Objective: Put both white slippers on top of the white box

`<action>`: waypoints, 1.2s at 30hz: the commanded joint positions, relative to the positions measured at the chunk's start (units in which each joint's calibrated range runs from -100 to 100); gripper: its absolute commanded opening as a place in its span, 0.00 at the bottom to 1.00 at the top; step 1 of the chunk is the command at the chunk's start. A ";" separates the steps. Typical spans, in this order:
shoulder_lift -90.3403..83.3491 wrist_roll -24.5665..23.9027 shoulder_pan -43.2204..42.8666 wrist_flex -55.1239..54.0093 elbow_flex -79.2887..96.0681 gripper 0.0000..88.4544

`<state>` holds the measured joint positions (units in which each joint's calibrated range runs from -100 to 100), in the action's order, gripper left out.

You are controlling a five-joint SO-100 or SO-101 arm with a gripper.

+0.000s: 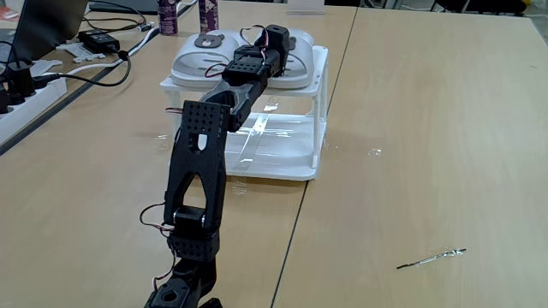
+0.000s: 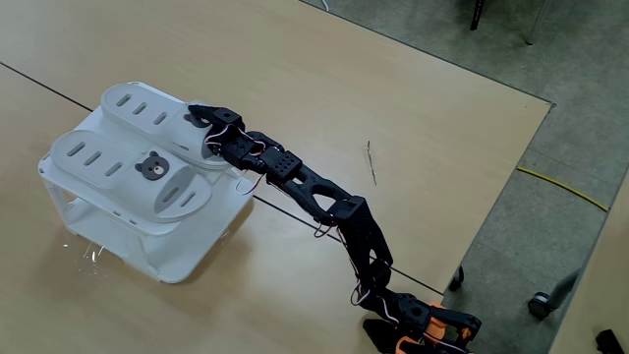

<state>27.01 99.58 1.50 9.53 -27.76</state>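
Note:
Both white slippers lie side by side on the slatted top of the white box (image 2: 187,258), a two-tier rack. One slipper (image 2: 118,162) shows its brown bear badge. At the strap end of the other slipper (image 2: 138,103) sits my gripper (image 2: 200,128), reaching in from the right. In the other fixed view the gripper (image 1: 276,43) sits between the left slipper (image 1: 199,58) and the right slipper (image 1: 301,53), covering part of the right one. The wrist hides the fingertips, so I cannot tell whether they are shut on the strap. The white box (image 1: 318,94) stands at the table's middle back.
A thin metal rod (image 1: 432,257) lies on the table to the right. Cables, a power strip (image 1: 26,94) and a black adapter (image 1: 101,40) crowd the back left, with two bottles (image 1: 168,15) behind the rack. A table seam (image 1: 295,222) runs beside the arm.

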 commanded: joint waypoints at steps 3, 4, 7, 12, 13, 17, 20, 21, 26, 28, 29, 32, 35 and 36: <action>-1.56 0.42 -0.18 -0.64 -6.38 0.02; -1.56 0.42 -0.18 -0.64 -6.38 0.06; -1.89 0.42 -0.18 -0.64 -6.38 0.23; -3.49 0.42 -0.26 -0.55 -5.66 0.28; -4.59 0.42 -0.26 -0.47 -5.03 0.28; -10.98 0.42 -0.18 -0.55 2.01 0.28; -14.85 0.42 0.06 -0.55 6.61 0.28; -16.20 0.42 0.15 -0.55 8.32 0.28; -24.95 0.42 0.31 -0.55 19.60 0.28; -28.65 0.42 0.48 -0.55 24.29 0.28; -30.59 0.42 0.48 -0.55 26.45 0.28; -38.50 0.42 0.56 -0.55 33.13 0.28; -46.57 0.42 1.38 -0.55 39.36 0.28; -49.35 0.42 1.71 -0.55 41.88 0.27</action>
<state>-8.54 99.58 1.80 9.44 10.06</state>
